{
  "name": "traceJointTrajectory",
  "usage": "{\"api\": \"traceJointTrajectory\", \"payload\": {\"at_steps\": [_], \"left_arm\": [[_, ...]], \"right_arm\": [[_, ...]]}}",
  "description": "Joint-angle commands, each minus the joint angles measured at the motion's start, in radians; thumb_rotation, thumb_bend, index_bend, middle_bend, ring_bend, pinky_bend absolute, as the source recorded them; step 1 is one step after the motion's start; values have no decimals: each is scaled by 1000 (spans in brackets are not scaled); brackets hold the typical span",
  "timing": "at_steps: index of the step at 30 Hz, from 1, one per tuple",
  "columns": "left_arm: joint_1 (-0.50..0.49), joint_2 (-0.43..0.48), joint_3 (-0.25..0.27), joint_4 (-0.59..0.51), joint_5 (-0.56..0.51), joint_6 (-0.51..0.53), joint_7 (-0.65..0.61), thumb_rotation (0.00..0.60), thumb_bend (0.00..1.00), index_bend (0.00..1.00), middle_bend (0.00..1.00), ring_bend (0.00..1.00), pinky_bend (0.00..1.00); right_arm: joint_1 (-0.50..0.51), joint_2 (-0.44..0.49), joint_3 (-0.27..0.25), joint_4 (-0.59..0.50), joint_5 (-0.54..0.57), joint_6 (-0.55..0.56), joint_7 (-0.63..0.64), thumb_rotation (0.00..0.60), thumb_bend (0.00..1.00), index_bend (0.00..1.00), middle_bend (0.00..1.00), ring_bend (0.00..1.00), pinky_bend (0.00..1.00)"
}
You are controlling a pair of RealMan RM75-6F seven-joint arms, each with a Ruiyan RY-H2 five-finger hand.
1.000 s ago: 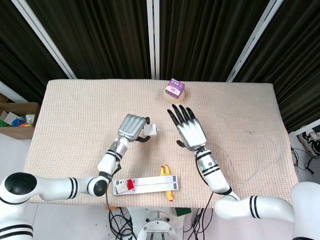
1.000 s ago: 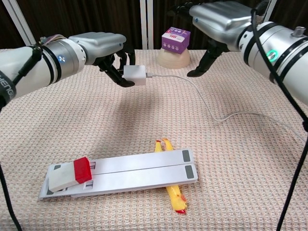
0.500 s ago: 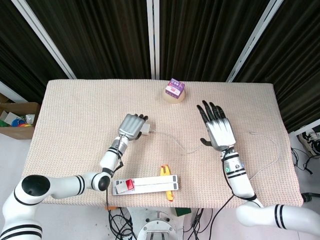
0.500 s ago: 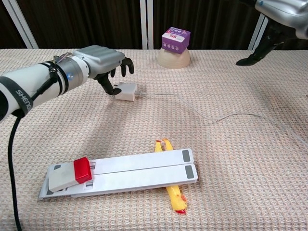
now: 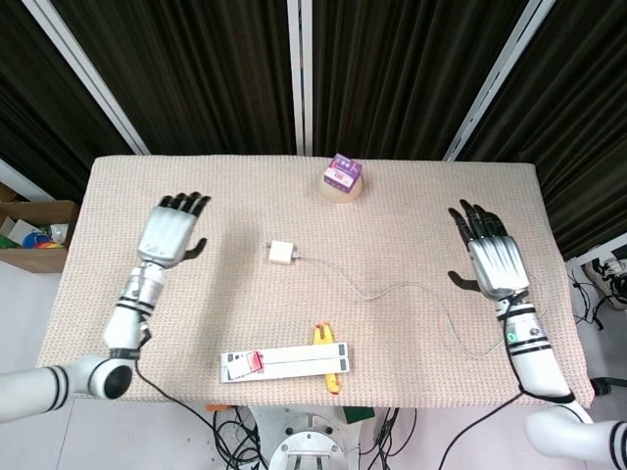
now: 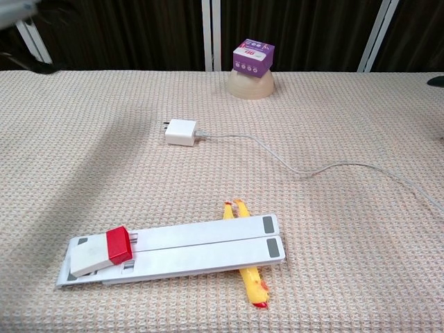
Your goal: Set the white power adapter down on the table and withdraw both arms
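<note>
The white power adapter (image 5: 282,253) (image 6: 181,132) lies flat on the beige table cloth near the middle, with its white cable (image 5: 392,292) (image 6: 326,166) trailing off to the right. My left hand (image 5: 168,232) hovers far to the left of it, fingers spread and holding nothing. My right hand (image 5: 493,259) is far to the right, near the table's right edge, also spread and empty. The chest view shows neither hand clearly, only part of one at the top left corner and a fingertip of the other at the right edge.
A purple box (image 5: 342,171) (image 6: 253,56) sits on a tan bowl-shaped stand (image 6: 250,84) at the back centre. A white flat bar with a red block (image 5: 284,361) (image 6: 173,250) lies near the front edge, across a yellow object (image 6: 248,276). A cardboard box (image 5: 29,235) stands off the table's left.
My left hand let go of the adapter and pulled away to the left. My right hand moved further right toward the table's edge. The adapter now lies alone on the cloth.
</note>
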Motion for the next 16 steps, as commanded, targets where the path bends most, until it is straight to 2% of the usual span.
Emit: {"api": "traceJointTrajectory", "payload": {"at_steps": [1,5,8,11,16], "left_arm": [[166,164,89,-92,139,166,-108,502,270,182,191,198,271],[320,259,168,-111,232,295,-220,515,268,183,192,198,266],[431,289,223,-106,297,389,-276,559,269,185,192,198,262],[536,271,261,-81,348,481,-300,582,268,185,192,198,262],[670,212,292,-35,405,578,-361,589,268,185,192,198,261]], "right_arm": [[-93,104,-67,30,-126,21,137,600,213,0,18,0,87],[-194,137,-110,91,-203,125,249,600,226,0,18,0,82],[-280,133,-136,141,-244,227,311,600,227,0,18,0,76],[-358,117,-158,180,-267,309,364,600,228,0,22,0,70],[-436,79,-166,234,-303,399,412,600,236,0,35,0,65]]}}
